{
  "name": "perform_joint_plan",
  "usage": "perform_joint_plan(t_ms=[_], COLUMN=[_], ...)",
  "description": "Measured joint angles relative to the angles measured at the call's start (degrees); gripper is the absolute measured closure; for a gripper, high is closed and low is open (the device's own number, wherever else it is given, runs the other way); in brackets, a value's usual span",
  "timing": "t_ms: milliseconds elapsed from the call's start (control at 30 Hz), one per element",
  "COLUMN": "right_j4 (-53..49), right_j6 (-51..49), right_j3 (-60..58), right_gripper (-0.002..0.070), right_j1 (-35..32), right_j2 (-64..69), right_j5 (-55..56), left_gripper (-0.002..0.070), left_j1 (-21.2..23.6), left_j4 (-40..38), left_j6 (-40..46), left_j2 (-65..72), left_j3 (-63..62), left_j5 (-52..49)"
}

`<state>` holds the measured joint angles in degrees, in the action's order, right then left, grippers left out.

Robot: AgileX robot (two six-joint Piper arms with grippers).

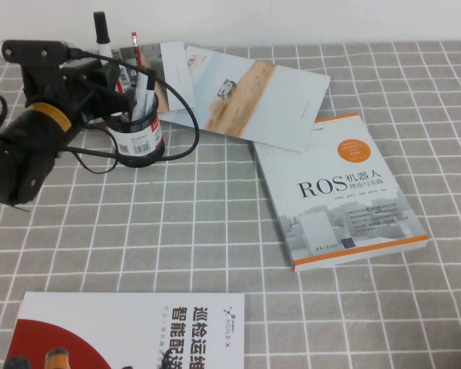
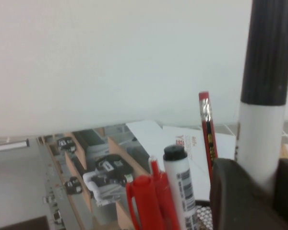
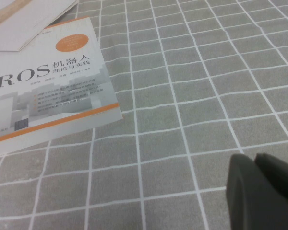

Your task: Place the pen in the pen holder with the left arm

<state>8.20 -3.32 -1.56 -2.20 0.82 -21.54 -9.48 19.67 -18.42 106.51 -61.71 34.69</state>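
I have the left arm [image 1: 31, 138] up at the far left of the table, its left gripper [image 1: 104, 68] right above the pen holder [image 1: 137, 138]. The pen [image 1: 101, 34] stands upright between the jaws, black cap up. In the left wrist view its white barrel [image 2: 260, 139] sits clamped by the dark fingers [image 2: 240, 196], so the grip looks closed on it. I judge the carry done; lowering and letting go are left. The cup already has another marker [image 1: 141, 94] and red pens [image 2: 149, 201] in it, so I need a free gap. The right gripper [image 3: 264, 191] hovers over bare cloth near the ROS book [image 3: 43, 91]; whether it's parted I cannot tell.
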Motion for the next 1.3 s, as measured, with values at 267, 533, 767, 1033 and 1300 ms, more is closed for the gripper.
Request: perform_joint_plan(t_ms=[267, 533, 767, 1033, 1300], right_j4=[0.0, 0.0, 0.0, 0.0, 0.0], right_j6=[0.0, 0.0, 0.0, 0.0, 0.0], right_j3=[0.0, 0.0, 0.0, 0.0, 0.0], right_gripper=[0.0691, 0.0691, 0.0691, 0.0691, 0.0691], right_j1=[0.0, 0.0, 0.0, 0.0, 0.0], right_j2=[0.0, 0.0, 0.0, 0.0, 0.0], right_j5=[0.0, 0.0, 0.0, 0.0, 0.0], left_gripper=[0.0477, 0.0474, 0.0474, 0.0631, 0.0675], left_j1=[0.0, 0.1, 0.09, -3.75, -9.11], left_j4=[-0.84, -0.98, 0.05, 2.0, 1.05], left_j6=[-0.12, -0.12, -3.28, -5.21, -5.58], left_j2=[2.29, 2.31, -3.87, -19.27, -38.66], left_j3=[-0.52, -0.52, -0.52, 0.0, 11.44], left_j5=[0.66, 0.66, -10.68, -32.74, -37.67])
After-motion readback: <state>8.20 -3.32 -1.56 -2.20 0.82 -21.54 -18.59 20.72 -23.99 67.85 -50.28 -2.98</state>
